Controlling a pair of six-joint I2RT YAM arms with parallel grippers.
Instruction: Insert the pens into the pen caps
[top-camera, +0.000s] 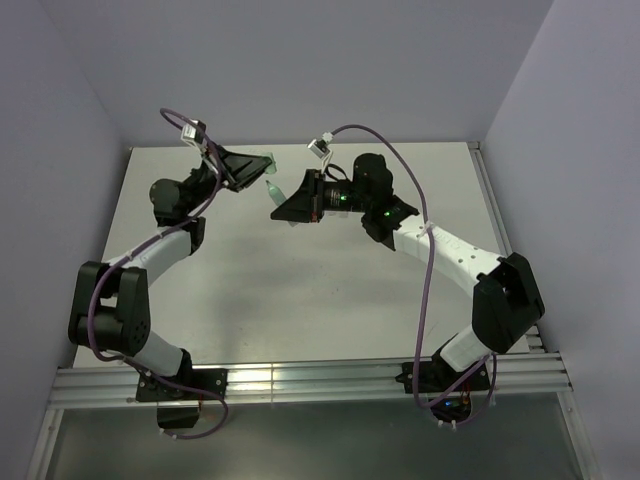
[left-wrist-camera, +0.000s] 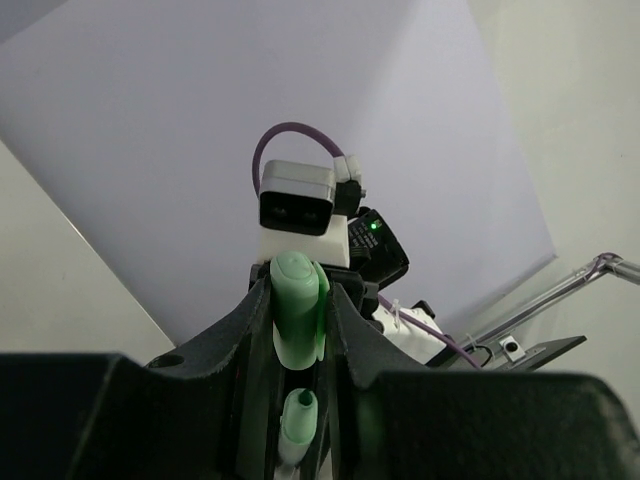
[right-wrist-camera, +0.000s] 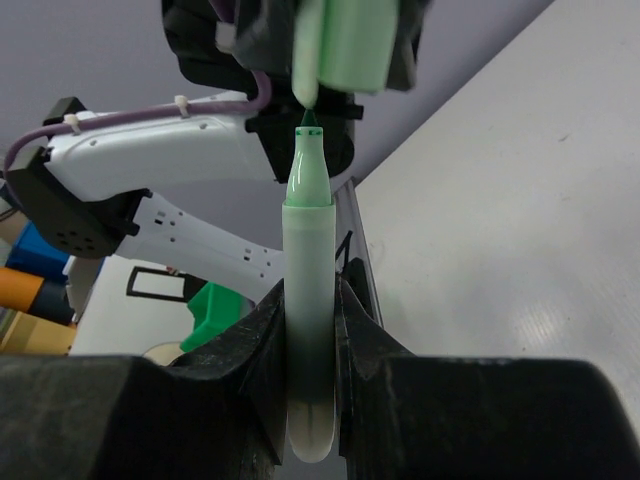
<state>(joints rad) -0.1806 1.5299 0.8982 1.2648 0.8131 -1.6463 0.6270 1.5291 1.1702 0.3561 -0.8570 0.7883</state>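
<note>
Nearest the right wrist camera, right gripper (right-wrist-camera: 308, 305) pinched narrow on the barrel of the mint-green pen (right-wrist-camera: 307, 240), nib pointing away. Just beyond, right at the nib and not yet over it, the green cap (right-wrist-camera: 345, 40), clamped between the fingers of the left gripper (left-wrist-camera: 298, 290). Both held up above the far part of the table (top-camera: 300, 290), between the two arms.

- We see a pale grey table (top-camera: 300, 300), boxed by plain lavender walls (top-camera: 300, 60).
- We note an aluminium rail (top-camera: 320, 382) along its near edge; even light.
</note>
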